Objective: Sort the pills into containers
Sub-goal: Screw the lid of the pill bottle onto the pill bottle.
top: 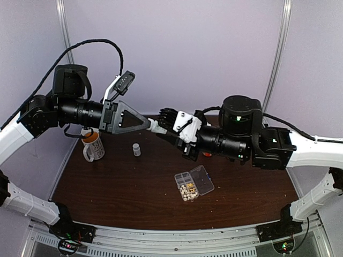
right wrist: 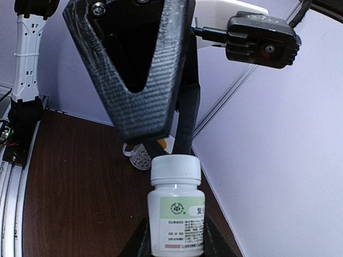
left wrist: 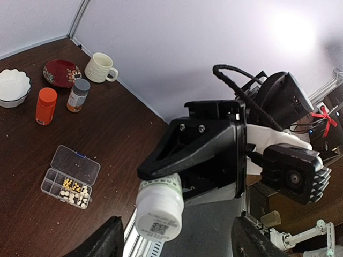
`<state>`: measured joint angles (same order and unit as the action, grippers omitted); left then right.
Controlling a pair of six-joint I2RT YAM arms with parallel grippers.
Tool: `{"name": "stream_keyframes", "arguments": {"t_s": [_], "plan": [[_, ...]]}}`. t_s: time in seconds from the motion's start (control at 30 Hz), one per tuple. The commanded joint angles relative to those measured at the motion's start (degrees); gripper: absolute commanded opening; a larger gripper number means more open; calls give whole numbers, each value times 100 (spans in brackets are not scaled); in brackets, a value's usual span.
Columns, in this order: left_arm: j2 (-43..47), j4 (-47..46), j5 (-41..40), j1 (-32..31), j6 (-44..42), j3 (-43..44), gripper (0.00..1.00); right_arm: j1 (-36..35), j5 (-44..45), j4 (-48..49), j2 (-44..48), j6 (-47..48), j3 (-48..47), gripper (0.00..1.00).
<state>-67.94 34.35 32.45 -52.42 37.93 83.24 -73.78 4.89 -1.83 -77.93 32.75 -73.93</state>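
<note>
My right gripper (top: 164, 127) (right wrist: 176, 238) is shut on the body of a small white bottle (top: 156, 126) (right wrist: 176, 214) with a green label, and holds it high above the table. My left gripper (top: 148, 125) (left wrist: 177, 227) is open. Its fingers stand wide apart on either side of the bottle's cap end (left wrist: 159, 211) without touching it. The clear organizer box (top: 202, 179) (left wrist: 76, 165) lies on the table with its lid open. Cream and yellowish pills (top: 187, 191) (left wrist: 75, 191) fill some of its cells.
A white and orange mug (top: 94, 145) and a tiny white bottle (top: 136, 150) stand at the left. The left wrist view shows a white bowl (left wrist: 12, 87), a red plate (left wrist: 61, 72), a cream mug (left wrist: 100, 67), an orange bottle (left wrist: 46, 105) and a grey-capped amber bottle (left wrist: 79, 95).
</note>
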Motion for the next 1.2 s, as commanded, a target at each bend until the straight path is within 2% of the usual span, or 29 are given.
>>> {"name": "stream_keyframes", "arguments": {"t_s": [0.0,0.3,0.63,0.77,1.03,1.17], "plan": [[-38,-269,95,40,27,11,70,-63,118,2,-91,44,-224,0],[-116,-72,88,32,-53,129,52,-82,272,-126,-217,47,-327,0],[-179,54,145,31,-301,169,0,-88,89,-405,-233,-218,-521,0],[-189,118,199,26,-884,224,0,12,-554,-714,-296,-720,-757,0],[-189,554,-211,7,-2276,456,0,542,-2675,-1033,-441,-2158,-1133,0],[-166,555,-512,-9,-2602,436,0,701,-3175,-927,-427,-2562,-1086,0]]}}
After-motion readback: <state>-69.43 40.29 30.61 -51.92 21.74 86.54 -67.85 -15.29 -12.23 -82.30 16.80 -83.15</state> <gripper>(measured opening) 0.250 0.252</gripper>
